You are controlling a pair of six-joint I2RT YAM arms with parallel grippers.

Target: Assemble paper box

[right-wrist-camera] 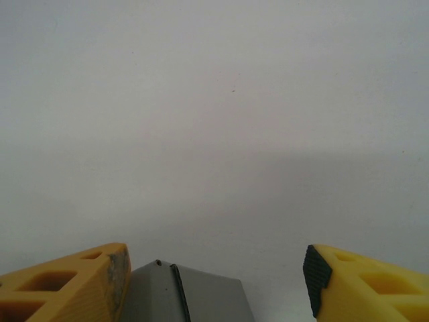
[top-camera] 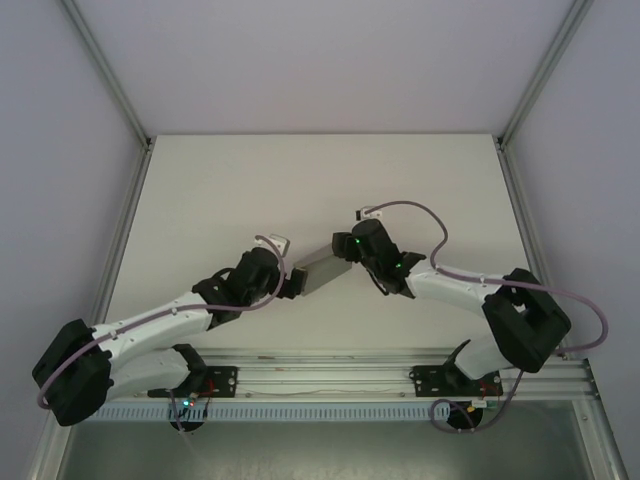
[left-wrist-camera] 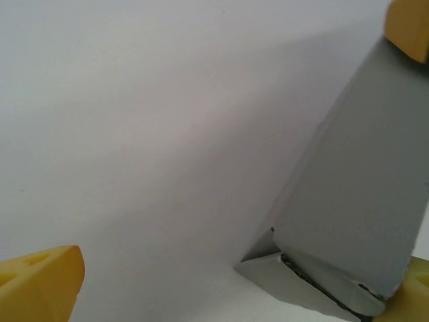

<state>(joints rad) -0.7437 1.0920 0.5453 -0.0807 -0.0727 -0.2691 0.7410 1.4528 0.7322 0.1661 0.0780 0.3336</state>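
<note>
Touching paper box [top-camera: 318,270] one-sidedly, L fingers wide apart, unclamped; R fingers clamped on the box.

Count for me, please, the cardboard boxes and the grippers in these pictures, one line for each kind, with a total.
Grey paper box: 1
Yellow-fingered grippers: 2 (left gripper, right gripper)
Total: 3

tilted grey paper box [left-wrist-camera: 365,181] — white table [left-wrist-camera: 134,134]
</note>
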